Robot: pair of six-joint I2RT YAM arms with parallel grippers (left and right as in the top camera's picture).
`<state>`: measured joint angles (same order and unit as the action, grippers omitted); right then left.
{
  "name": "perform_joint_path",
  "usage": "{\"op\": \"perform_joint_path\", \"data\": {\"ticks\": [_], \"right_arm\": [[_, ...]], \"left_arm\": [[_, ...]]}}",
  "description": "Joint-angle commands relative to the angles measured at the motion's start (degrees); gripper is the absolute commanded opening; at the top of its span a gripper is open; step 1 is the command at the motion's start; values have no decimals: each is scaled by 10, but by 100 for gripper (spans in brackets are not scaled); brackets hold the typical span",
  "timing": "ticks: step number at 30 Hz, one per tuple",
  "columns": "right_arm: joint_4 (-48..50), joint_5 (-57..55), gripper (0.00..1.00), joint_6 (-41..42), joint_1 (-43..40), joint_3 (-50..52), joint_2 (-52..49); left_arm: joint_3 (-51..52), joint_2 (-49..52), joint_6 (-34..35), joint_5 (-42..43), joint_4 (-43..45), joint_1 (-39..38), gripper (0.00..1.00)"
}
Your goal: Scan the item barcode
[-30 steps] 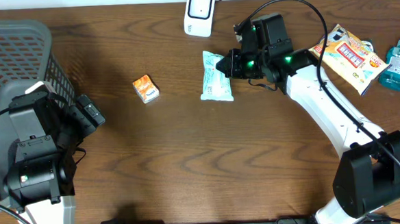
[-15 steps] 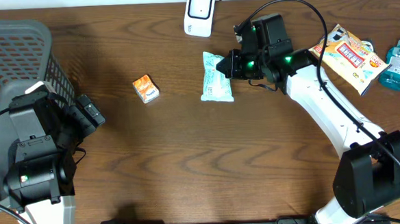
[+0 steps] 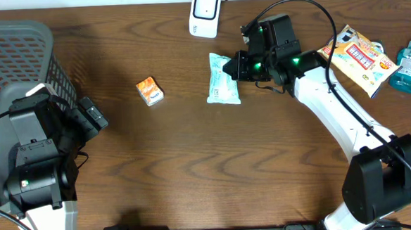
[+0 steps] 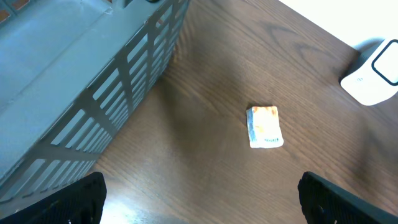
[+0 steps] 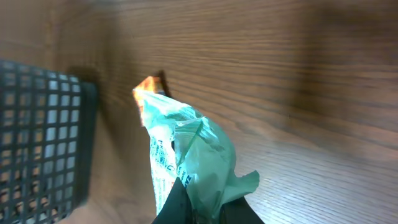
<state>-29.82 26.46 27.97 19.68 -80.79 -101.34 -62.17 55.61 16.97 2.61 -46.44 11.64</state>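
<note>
Two arms are working at the dark wooden table [image 3: 194,172], one at each end and well apart. With our right gripper [image 3: 231,66] we are pinching the pale green packet [image 3: 221,86] by its upper right edge, the fingers pressed together on the crinkled plastic. In the right wrist view the packet is bunching up just ahead of our fingertips and stretching away from them. We cannot tell whether its far end is resting on the wood or hanging just above it.

We are holding the packet near the back of the table, below and a little right of the white scanner [image 3: 205,13], near it but not touching. A small orange pack [image 3: 149,91] is lying flat to the packet's left, apart from it.

Our left gripper [image 3: 94,114] is hovering at the table's left side beside the grey mesh basket [image 3: 19,47]. Its fingers [image 4: 68,199] are spread wide and holding nothing. The left wrist camera is looking down past them at the basket wall, the orange pack and a corner of the scanner.

Beyond our right arm, a yellow and orange printed bag [image 3: 357,58] is lying at the far right, with a blue bottle [image 3: 406,66] just beside it.
</note>
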Motion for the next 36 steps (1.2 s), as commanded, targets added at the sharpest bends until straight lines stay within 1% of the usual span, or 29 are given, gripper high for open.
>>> {"op": "perform_joint_path", "data": {"ticks": [1,7,10,14,17,21,24,29,34,36], "right_arm": [[-15,-70,1,-8,3,-5,2],[-90,-250,1,-8,3,-5,1],[-128,-368,1,-8,3,-5,0],[-168,-554,1,-9,3,-5,0],[-172,-643,1,-27,3,-5,0],[-171,-660,1,-49,2,0,0],[-169,-669,1,-49,2,19,-1],[-158,-719,1,-54,2,58,-23],[-157,-711,2,-78,8,62,-72],[-157,-683,6,-86,19,62,-83]], "left_arm": [[-3,1,5,-7,0,3,98],[-3,1,5,-7,0,3,98],[-3,1,5,-7,0,3,98],[-3,1,5,-7,0,3,98],[-3,1,5,-7,0,3,98],[-3,1,5,-7,0,3,98],[-3,1,5,-7,0,3,98],[-3,1,5,-7,0,3,98],[-3,1,5,-7,0,3,98],[-3,1,5,-7,0,3,98]]}}
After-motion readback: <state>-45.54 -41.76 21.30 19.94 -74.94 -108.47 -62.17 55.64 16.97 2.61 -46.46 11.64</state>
